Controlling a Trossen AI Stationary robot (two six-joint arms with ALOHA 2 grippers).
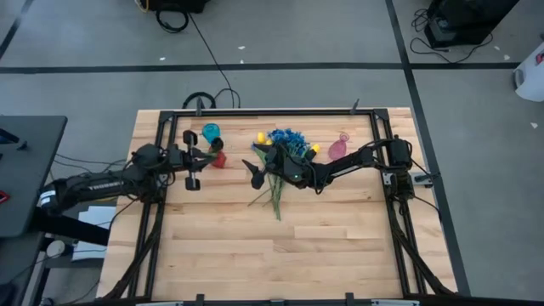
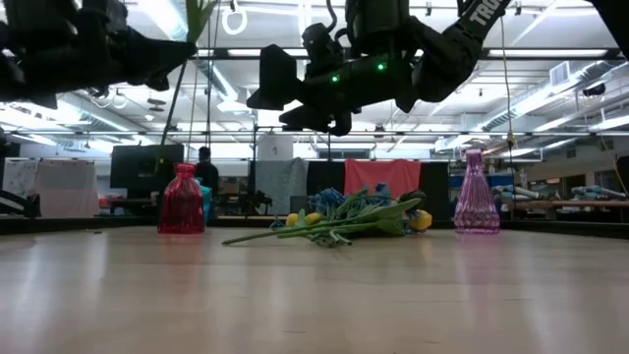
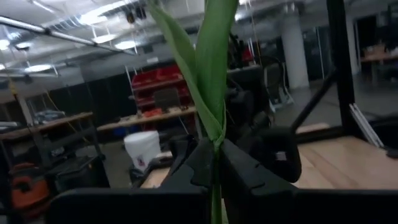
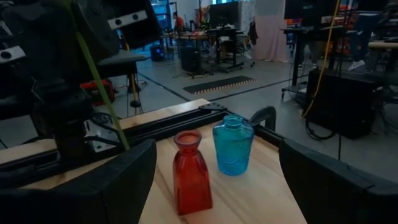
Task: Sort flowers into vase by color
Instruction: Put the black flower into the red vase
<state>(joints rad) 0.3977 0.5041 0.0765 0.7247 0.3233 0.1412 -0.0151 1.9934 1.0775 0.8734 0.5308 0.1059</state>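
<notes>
- The left claw (image 3: pixel 214 165) is pinching a long thin green stem with leaves (image 3: pixel 208 68) between its two dark fingers, pressed tight on it.
- In the left wrist view the stem is standing straight up out of the claw. Its flower is not showing, so its colour cannot be told.
- In the high view the left claw (image 1: pixel 202 158) is hanging over the back left part of the wooden desk (image 1: pixel 255 255), near two small vases.
- The red glass vase (image 4: pixel 190 172) and the blue glass vase (image 4: pixel 233 145) are standing upright side by side, just beside each other.
- The right claw (image 4: pixel 211 186) is spread wide open and is holding nothing.
- It is hanging in the air over the pile of flowers, and it is pointing toward the red and blue vases.
- In the low view the right arm's claw (image 2: pixel 295 98) is well above the desk top, with little green lights on it.
- The pile of flowers (image 1: pixel 285 153) is lying flat on the desk under the right claw. It has blue blossoms (image 1: pixel 289 136), yellow tulips (image 2: pixel 300 218) and long green stems (image 2: pixel 285 234).
- The pink glass vase (image 2: pixel 477 194) is standing upright to the right of the pile, near it but not touching.
- A person (image 2: pixel 205 167) is standing far back in the room behind the desk.
</notes>
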